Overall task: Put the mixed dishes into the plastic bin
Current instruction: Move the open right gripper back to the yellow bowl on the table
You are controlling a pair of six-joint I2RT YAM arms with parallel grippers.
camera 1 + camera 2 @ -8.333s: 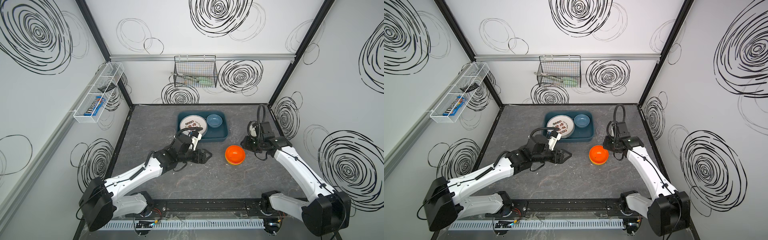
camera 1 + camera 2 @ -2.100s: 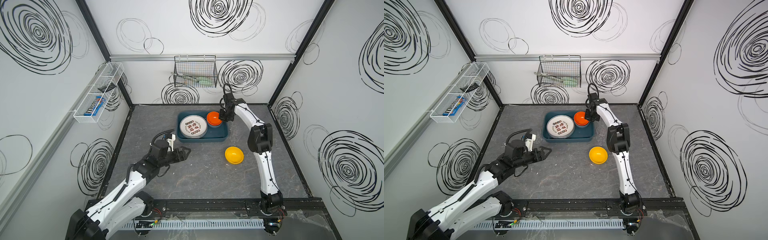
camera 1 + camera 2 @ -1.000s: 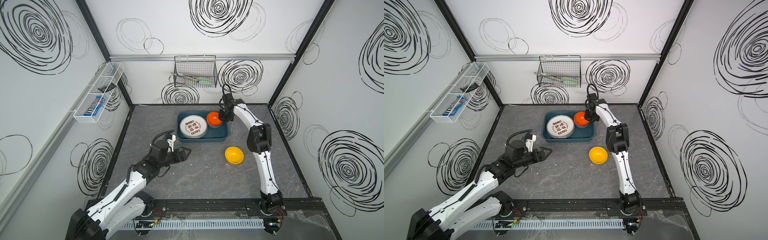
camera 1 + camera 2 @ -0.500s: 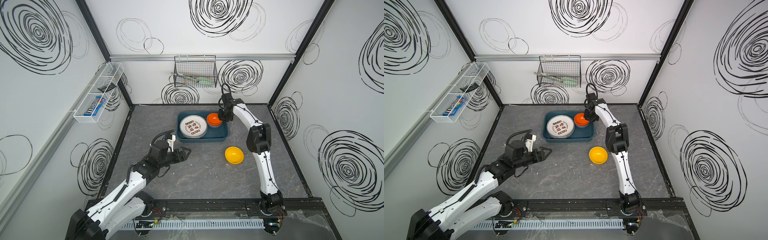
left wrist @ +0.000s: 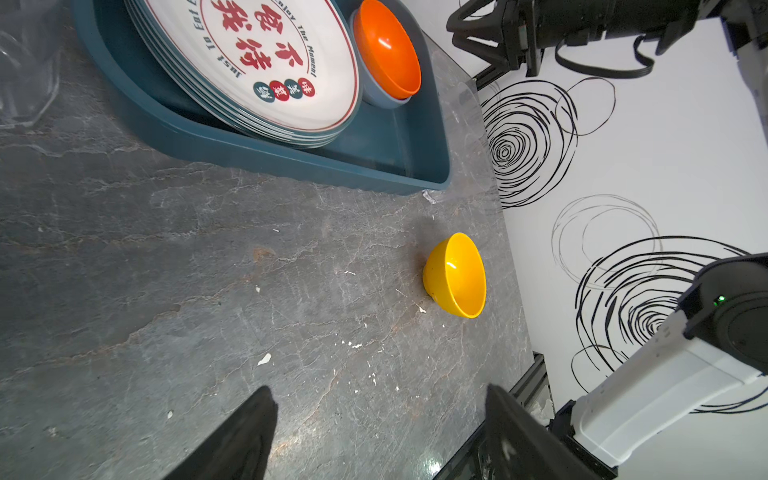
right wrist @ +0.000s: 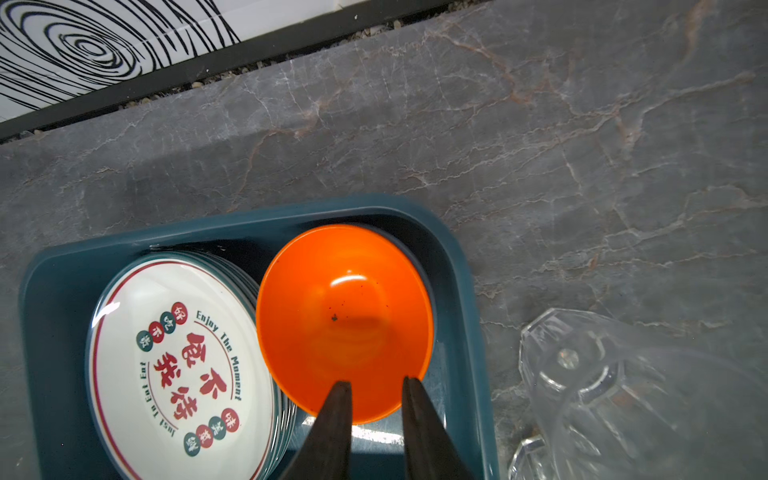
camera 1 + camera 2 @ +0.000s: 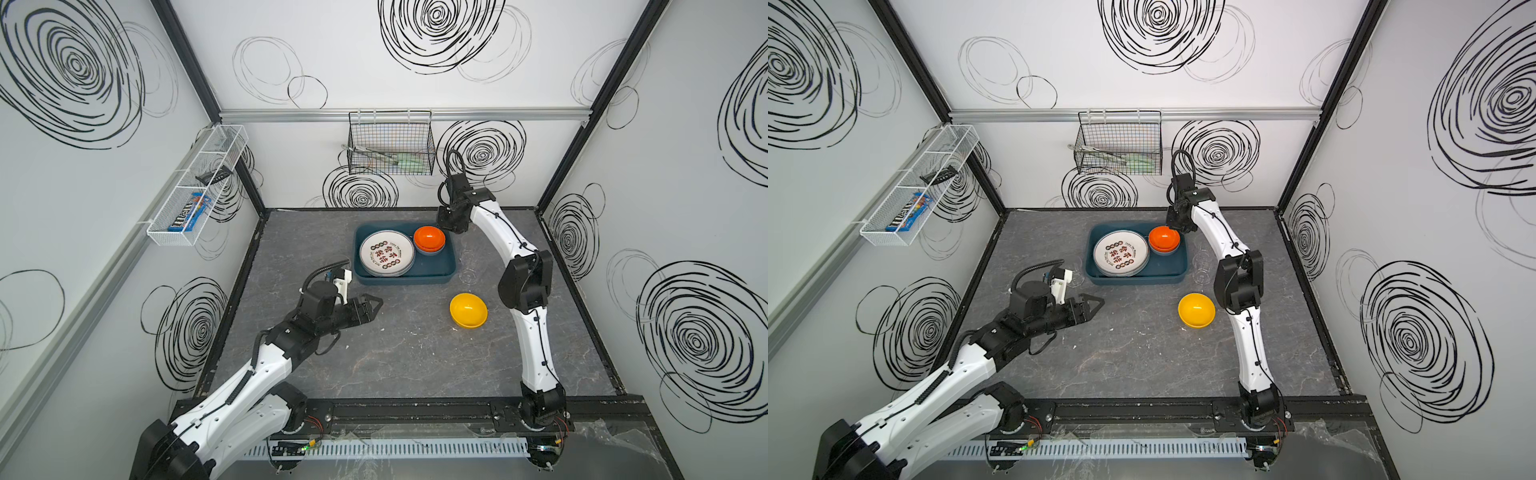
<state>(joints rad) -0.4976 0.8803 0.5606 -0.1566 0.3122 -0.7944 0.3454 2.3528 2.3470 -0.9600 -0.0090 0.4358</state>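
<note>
The orange bowl (image 6: 345,320) has moved from the bench (image 7: 395,353) into the bin (image 6: 461,266), beside the plates (image 6: 174,361). The right claw (image 6: 375,380) stands slightly parted above its rim, released; it has lifted clear of it. The left claw (image 5: 377,388) gapes, empty. The yellow bowl (image 7: 468,309) waits on the bench.

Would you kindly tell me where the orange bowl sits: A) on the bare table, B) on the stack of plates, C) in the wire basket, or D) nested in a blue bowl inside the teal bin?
D: the orange bowl rests in a blue bowl whose rim shows around it, within the walls of the teal bin.
</note>
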